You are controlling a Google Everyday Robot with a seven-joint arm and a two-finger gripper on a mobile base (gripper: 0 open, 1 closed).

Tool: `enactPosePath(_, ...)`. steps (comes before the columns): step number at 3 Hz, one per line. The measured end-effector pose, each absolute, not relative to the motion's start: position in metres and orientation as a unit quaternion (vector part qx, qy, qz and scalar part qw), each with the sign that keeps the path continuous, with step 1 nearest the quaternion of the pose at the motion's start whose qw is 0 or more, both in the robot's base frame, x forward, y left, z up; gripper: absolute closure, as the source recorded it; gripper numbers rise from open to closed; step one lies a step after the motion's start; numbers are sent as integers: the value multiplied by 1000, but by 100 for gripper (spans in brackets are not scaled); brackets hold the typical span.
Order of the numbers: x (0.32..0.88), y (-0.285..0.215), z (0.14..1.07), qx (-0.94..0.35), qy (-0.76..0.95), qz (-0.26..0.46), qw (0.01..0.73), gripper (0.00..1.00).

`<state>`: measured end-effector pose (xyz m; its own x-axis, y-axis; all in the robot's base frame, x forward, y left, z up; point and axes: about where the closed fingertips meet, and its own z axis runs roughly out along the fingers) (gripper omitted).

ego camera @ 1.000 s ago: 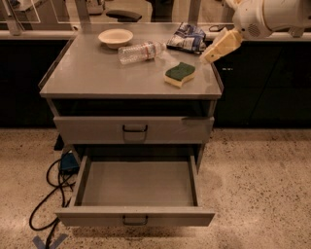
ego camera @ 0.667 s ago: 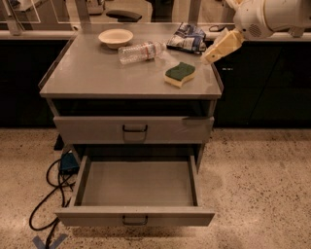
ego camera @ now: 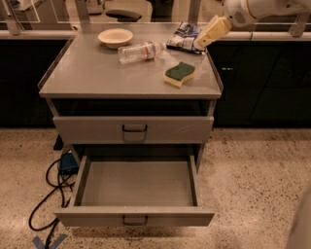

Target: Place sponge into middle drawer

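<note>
Sponge (ego camera: 180, 74) untouched, near, front-left of hand (ego camera: 200, 44) at upper right (grip unclear)

Gripper (ego camera: 201, 44): is showing as a pale cream-yellow wedge, narrowing toward its tip and widening toward the wrist; it is hanging at the top right of the view, over the back right corner of the cabinet top (ego camera: 97, 78).
Wrist (ego camera: 234, 13): is swelling into a rounded white shell, with grey shading where the cream is meeting the white.
Arm (ego camera: 265, 7): is showing a smooth, glossy white casing, thick and rounded, and is being cut off by the top edge.
</note>
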<state>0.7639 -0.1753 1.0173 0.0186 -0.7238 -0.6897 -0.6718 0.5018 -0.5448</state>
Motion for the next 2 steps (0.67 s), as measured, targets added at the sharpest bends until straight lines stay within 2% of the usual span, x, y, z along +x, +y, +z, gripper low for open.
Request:
enactPosePath(1, 793, -183, 1006, -484, 716, -33, 502, 0)
enactPosePath(2, 807, -182, 973, -480, 746, -17, 460, 0)
